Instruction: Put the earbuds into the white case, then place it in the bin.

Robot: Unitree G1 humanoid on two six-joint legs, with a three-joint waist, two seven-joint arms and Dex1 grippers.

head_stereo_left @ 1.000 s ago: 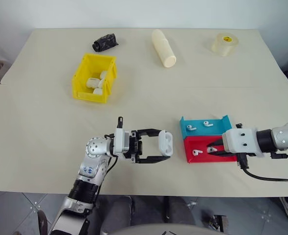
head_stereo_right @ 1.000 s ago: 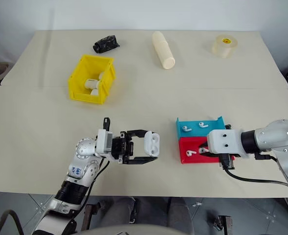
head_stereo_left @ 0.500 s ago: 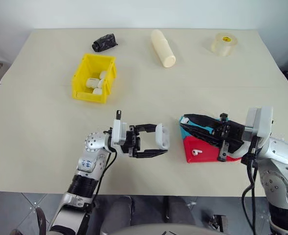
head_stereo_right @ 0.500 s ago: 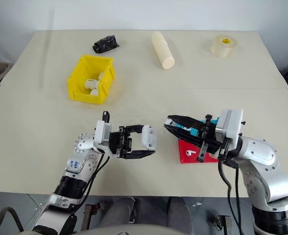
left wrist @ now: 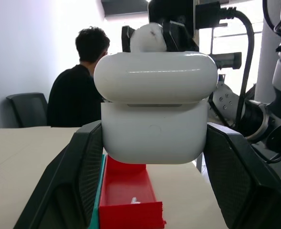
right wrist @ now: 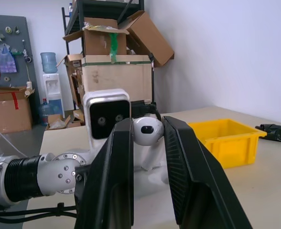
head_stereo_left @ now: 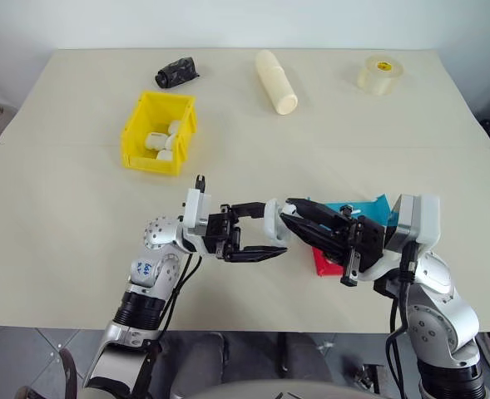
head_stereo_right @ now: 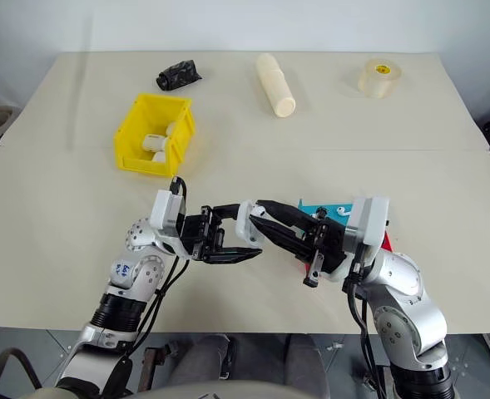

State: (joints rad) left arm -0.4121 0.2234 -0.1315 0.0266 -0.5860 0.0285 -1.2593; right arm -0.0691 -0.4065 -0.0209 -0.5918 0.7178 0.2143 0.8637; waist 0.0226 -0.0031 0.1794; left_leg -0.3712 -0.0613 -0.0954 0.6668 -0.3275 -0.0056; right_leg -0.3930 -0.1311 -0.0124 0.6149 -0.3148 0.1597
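The glossy, round-cornered white case (left wrist: 154,112) is clamped between the left gripper (head_stereo_left: 265,238)'s black fingers, held above the matte cream counter (head_stereo_left: 78,216), lid ajar. The right gripper (right wrist: 147,138) is closed on one smooth white earbud (right wrist: 147,130), its tips meeting the case. The left wrist view shows a seated person (left wrist: 78,90) behind and an earbud lying in the red tray (left wrist: 129,198); the head views show the yellow bin (head_stereo_left: 160,133) holding white cases, well apart. Both forearms angle inward, grippers pointing at each other.
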